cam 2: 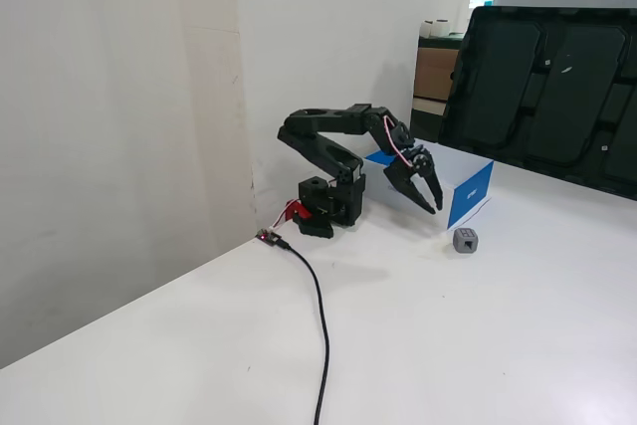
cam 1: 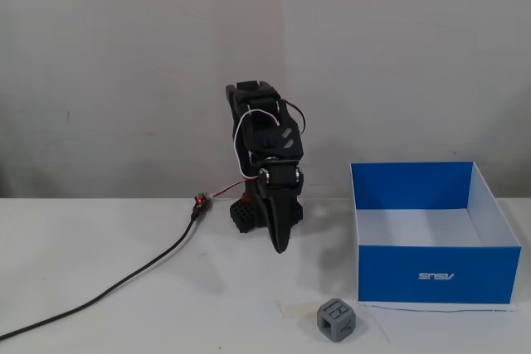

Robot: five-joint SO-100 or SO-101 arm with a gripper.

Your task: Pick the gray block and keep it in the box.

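Observation:
The gray block (cam 1: 337,319) is a small gray cube with cut-out faces, lying on the white table just in front of the box's left front corner; it also shows in the other fixed view (cam 2: 465,240). The box (cam 1: 431,275) is blue with a white inside, open on top and empty, and shows in the other fixed view too (cam 2: 476,191). My gripper (cam 1: 280,246) hangs with its tips pointing down, empty, and its jaws look closed. It is left of the box and behind the block, in the air above the table (cam 2: 435,208).
A black cable (cam 1: 124,283) runs from a small red connector (cam 1: 199,201) by the arm's base toward the table's front left. A wall stands close behind the arm. Large black panels (cam 2: 547,87) lean behind the table's far side.

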